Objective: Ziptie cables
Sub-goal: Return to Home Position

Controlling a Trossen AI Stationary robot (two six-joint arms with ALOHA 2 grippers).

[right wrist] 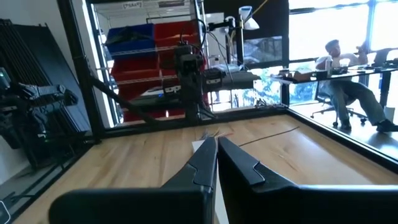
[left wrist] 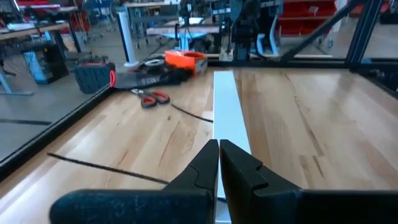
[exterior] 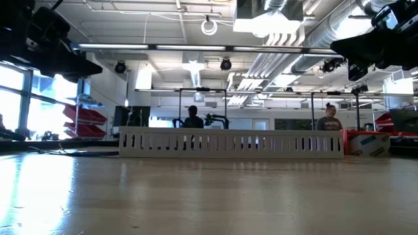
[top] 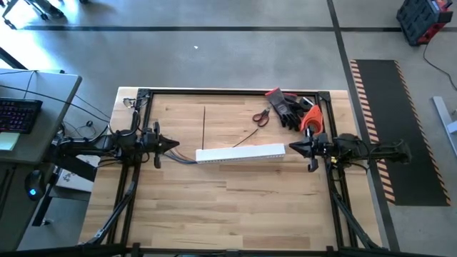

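Claws, two, facing each other across the table (top: pixel 214 207).

Item 1: left claw (top: pixel 176 147) is hovering just off one end of the white slotted duct (top: pixel 240 153). Its fingers (left wrist: pixel 202 165) are pressing together with only a hairline between them, gripping nothing.

Item 2: right claw (top: pixel 290 148) is hanging at the duct's opposite end, tips pointing toward the left claw. Its fingers (right wrist: pixel 199 165) are likewise pinching together and carrying nothing.

Item 3: cables (top: pixel 187 155), grey and dark, are poking out of the duct end nearest the left claw and lying just beside its tips. How far they are running inside the duct toward the right claw cannot be told.

Item 4: red-handled scissors (top: pixel 261 117), black gloves (top: pixel 285 107) and an orange tool (top: pixel 308 118) are lying off to one side of the right claw, near the table's corner.

Item 5: a thin dark strand (top: pixel 204 123) is lying on the wood to the same side of the left claw, one end reaching the duct's edge.
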